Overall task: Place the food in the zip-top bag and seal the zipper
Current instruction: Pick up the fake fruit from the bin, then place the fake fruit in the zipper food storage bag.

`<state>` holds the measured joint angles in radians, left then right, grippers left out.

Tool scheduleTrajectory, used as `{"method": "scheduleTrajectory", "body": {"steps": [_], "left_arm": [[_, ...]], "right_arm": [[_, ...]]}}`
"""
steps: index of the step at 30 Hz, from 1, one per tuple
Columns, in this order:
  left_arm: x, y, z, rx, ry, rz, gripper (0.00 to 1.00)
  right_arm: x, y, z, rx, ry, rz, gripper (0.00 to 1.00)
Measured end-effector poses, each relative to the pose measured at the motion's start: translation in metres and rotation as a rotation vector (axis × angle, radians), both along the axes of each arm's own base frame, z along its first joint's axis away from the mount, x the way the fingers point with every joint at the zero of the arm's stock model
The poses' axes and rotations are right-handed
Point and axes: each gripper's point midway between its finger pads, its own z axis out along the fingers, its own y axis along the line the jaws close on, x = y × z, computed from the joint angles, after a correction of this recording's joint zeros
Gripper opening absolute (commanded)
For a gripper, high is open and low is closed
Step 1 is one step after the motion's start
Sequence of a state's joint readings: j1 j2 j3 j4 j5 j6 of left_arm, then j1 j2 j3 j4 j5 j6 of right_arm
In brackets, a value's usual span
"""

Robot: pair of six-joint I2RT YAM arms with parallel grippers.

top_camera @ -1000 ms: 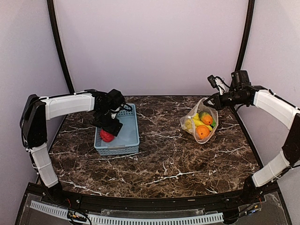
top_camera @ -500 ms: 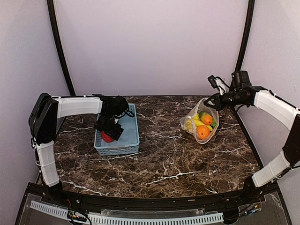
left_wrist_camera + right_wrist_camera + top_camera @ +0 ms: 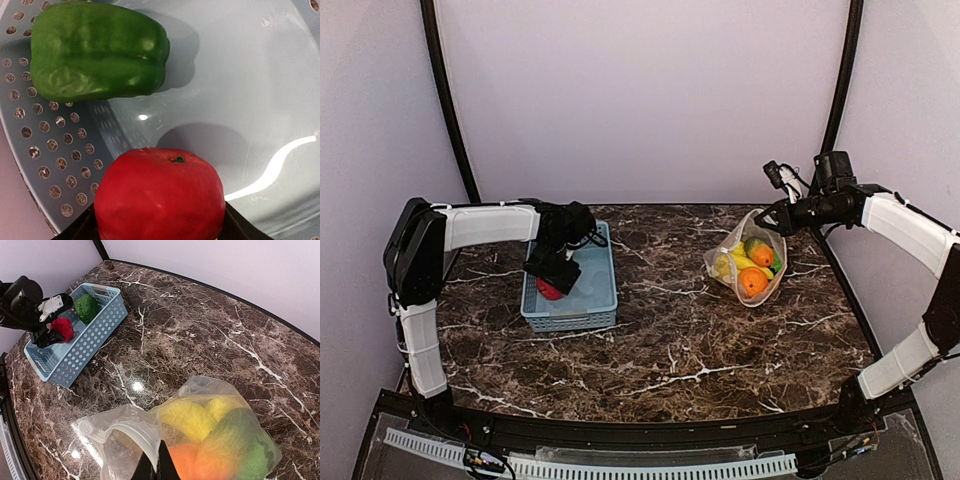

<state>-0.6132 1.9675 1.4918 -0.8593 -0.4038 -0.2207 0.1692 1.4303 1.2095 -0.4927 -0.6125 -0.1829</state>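
Lowered further into the blue basket [image 3: 602, 296] at frame left, left hand [image 3: 552, 272] apparently clamps the red apple [image 3: 160, 200], while right hand [image 3: 778, 216], closed, pinches the fruit-filled zip-top bag [image 3: 125, 432] by its rim at upper right.

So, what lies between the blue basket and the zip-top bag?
Nothing: only bare marble tabletop separates the basket from the zip-top bag, as the top external and right wrist views show.

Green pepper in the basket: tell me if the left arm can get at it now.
Probably yes: the green pepper lies uncovered in the basket just beyond the left hand, though that hand straddles the red apple.
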Motion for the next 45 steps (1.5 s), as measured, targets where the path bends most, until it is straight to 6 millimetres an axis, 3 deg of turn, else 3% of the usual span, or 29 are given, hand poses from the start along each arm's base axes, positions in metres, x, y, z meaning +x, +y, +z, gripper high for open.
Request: {"method": "scheduleTrajectory", "body": {"steps": [6, 9, 13, 18, 22, 28, 33, 39, 45], "left_arm": [[0.008, -0.009, 0.023, -0.023, -0.032, -0.007, 0.67], [0.01, -0.027, 0.051, -0.082, -0.077, -0.035, 0.67], [0.002, -0.072, 0.11, -0.252, -0.19, -0.125, 0.66], [-0.026, -0.14, 0.189, -0.539, -0.336, -0.305, 0.64], [-0.054, -0.198, 0.226, -0.741, -0.379, -0.474, 0.64], [-0.106, -0.276, 0.237, -0.914, -0.333, -0.714, 0.65], [-0.13, -0.331, 0.238, -1.014, -0.293, -0.826, 0.65], [-0.111, -0.37, 0.225, -1.071, -0.298, -0.755, 0.65], [-0.087, -0.39, 0.189, -1.055, -0.289, -0.642, 0.65]], "right_arm": [[0.0, 0.0, 0.0, 0.0, 0.001, 0.001, 0.0], [-0.001, 0.001, 0.001, 0.003, 0.005, 0.004, 0.0], [-0.003, 0.003, 0.009, 0.013, 0.017, 0.016, 0.0], [0.003, 0.009, 0.024, 0.03, 0.013, 0.034, 0.0], [0.004, 0.02, 0.024, 0.033, 0.033, 0.061, 0.0], [-0.003, 0.034, 0.018, 0.03, 0.062, 0.097, 0.0], [-0.004, 0.038, 0.016, 0.032, 0.08, 0.1, 0.0], [-0.003, 0.038, 0.016, 0.047, 0.108, 0.074, 0.0], [-0.003, 0.038, 0.016, 0.059, 0.126, 0.06, 0.0]]}}
